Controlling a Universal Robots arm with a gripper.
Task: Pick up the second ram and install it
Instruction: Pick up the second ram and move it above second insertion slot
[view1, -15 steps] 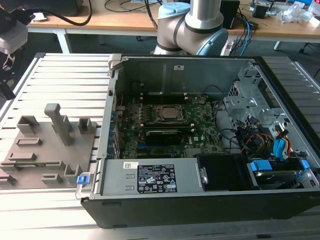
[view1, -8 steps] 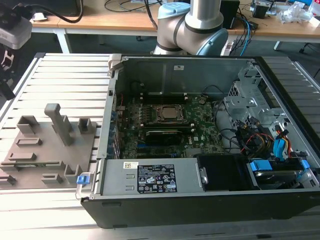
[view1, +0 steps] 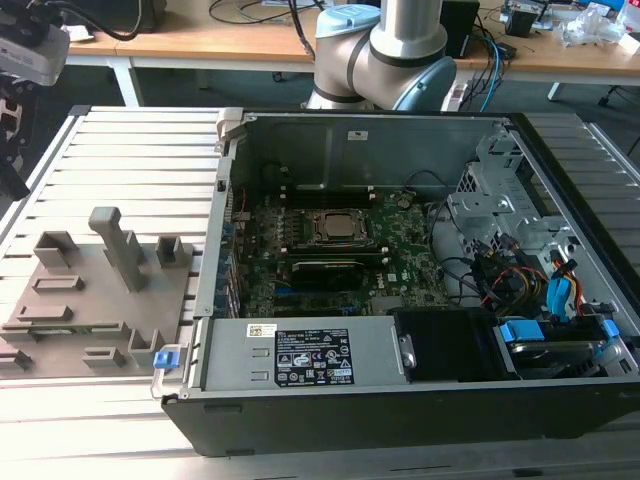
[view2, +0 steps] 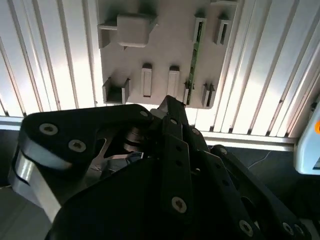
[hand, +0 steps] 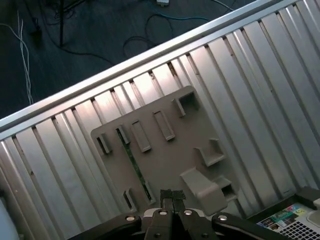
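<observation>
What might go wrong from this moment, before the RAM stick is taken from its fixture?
1. The shut end effector hangs near one end of the green RAM stick, off its line. Descending like this, it could strike the grey fixture plate or its holders.
2. The stick stands on its thin edge in narrow holders, so a skewed grasp may bend or jam it.
</observation>
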